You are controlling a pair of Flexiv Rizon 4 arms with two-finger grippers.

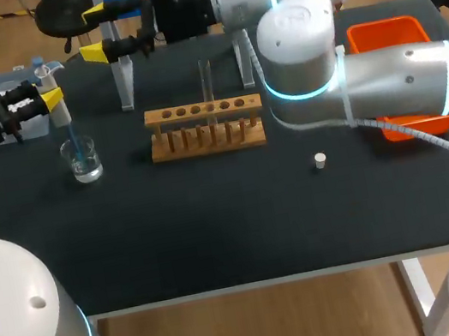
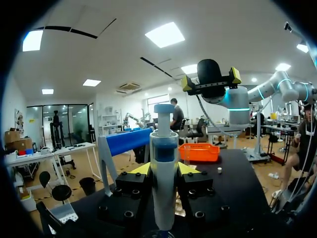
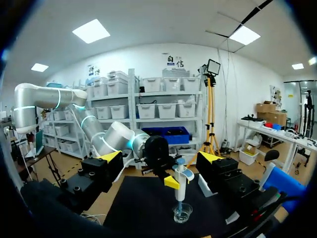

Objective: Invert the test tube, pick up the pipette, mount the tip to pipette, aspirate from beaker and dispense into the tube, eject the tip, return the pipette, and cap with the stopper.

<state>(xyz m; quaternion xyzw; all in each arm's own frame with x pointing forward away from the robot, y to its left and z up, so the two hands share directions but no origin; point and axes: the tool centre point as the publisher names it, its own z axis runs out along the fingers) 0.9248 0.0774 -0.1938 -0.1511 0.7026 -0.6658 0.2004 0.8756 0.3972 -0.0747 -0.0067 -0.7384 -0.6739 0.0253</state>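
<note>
My left gripper (image 1: 52,96) (image 2: 164,171) is shut on the white-and-blue pipette (image 1: 46,80) (image 2: 163,163), held upright. Its mounted tip (image 1: 75,145) reaches down into the glass beaker (image 1: 84,161) (image 3: 182,213), which holds clear liquid. A test tube (image 1: 207,91) stands upright in the wooden rack (image 1: 206,128) at mid-table. The small white stopper (image 1: 320,160) (image 2: 219,170) lies on the mat right of the rack. My right gripper (image 1: 94,33) (image 3: 161,158) hangs open and empty above the table's back, facing the pipette (image 3: 179,184) from some distance.
The blue-topped pipette stand (image 1: 127,28) (image 2: 130,141) sits behind the rack, under my right gripper. An orange tray (image 1: 388,35) (image 2: 198,151) lies at the back right, partly covered by my right arm. The near half of the dark mat (image 1: 218,230) is bare.
</note>
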